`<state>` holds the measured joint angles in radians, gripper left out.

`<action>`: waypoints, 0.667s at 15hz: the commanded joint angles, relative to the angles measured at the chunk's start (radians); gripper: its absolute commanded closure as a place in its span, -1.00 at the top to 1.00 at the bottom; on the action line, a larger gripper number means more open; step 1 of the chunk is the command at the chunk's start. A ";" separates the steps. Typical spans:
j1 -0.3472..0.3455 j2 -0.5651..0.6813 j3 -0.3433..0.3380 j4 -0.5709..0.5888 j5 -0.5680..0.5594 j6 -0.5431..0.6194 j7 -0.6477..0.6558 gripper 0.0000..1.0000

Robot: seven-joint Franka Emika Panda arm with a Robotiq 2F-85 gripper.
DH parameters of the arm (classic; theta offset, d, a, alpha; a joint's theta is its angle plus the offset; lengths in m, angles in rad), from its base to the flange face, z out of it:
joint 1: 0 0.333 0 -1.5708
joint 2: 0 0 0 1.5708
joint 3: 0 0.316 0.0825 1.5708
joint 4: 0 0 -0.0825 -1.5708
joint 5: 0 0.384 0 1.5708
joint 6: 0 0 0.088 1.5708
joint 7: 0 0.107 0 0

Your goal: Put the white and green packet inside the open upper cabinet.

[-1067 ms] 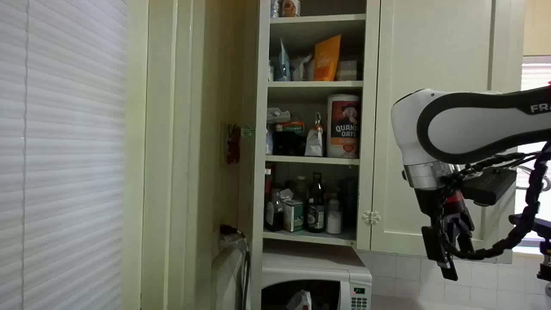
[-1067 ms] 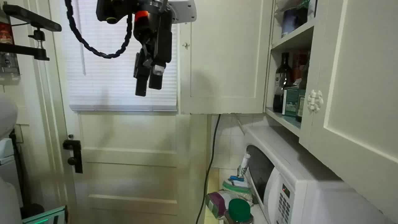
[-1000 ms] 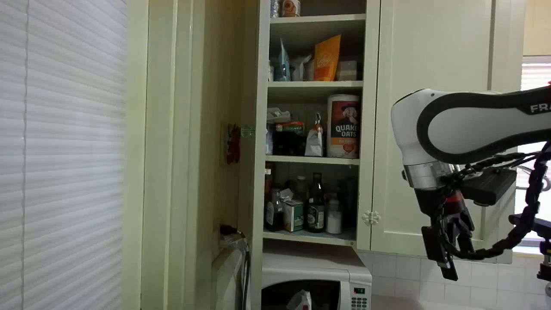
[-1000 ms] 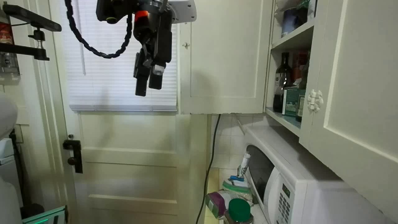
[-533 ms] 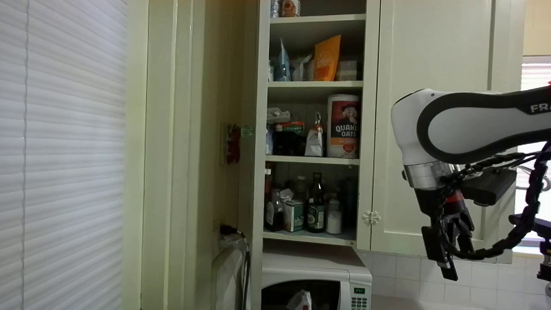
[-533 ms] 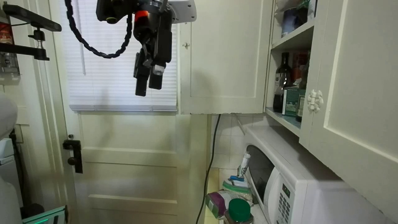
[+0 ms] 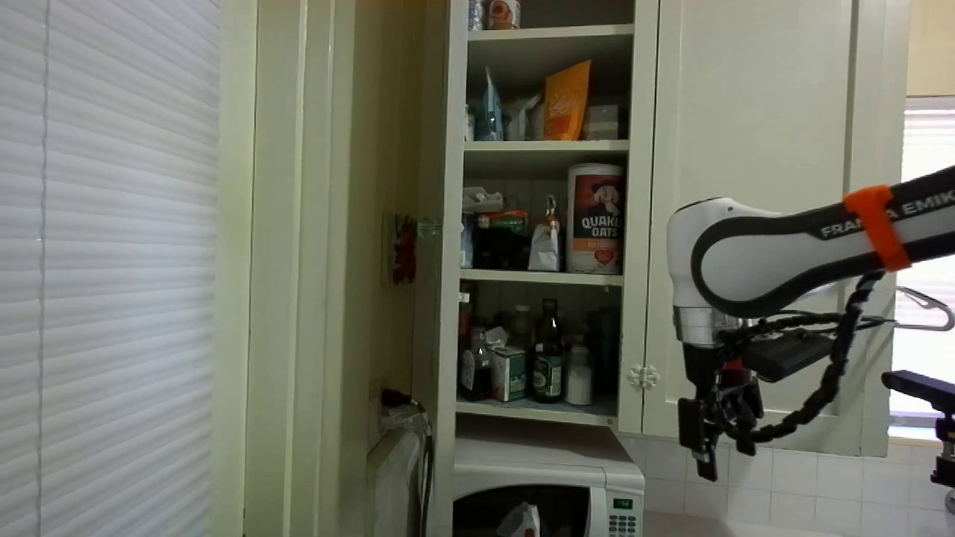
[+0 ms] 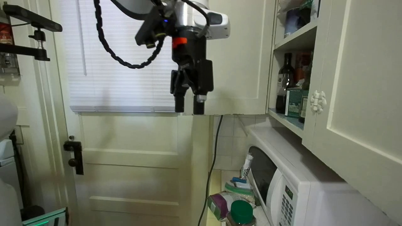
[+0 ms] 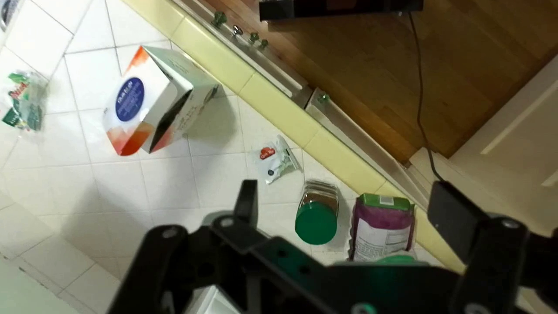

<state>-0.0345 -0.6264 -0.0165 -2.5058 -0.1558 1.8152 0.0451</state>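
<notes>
The Franka arm [image 7: 746,261] I drive is white and black with an orange band [image 7: 880,228]. Its bumpy cable [image 8: 137,66] is black. Its black hand [image 8: 189,107] has round screws [image 9: 226,222].

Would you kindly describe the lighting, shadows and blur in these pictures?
Wrist view: shadow darkens the counter tiles, and print on the white and green packet is blurred; in an exterior view, the window looks washed out, the open upper cabinet dim inside.

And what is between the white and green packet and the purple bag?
In the wrist view, the green-lidded jar stands between the packet and bag.
</notes>
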 commanded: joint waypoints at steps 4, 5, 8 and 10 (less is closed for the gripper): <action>0.027 0.338 -0.015 0.077 0.111 0.309 -0.022 1.00; 0.036 0.385 -0.011 0.094 0.131 0.334 -0.033 1.00; 0.056 0.533 0.021 0.166 0.156 0.429 -0.010 1.00; 0.058 0.625 0.047 0.213 0.114 0.500 0.056 1.00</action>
<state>0.0163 -0.1393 0.0053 -2.3790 -0.0256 2.2513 0.0395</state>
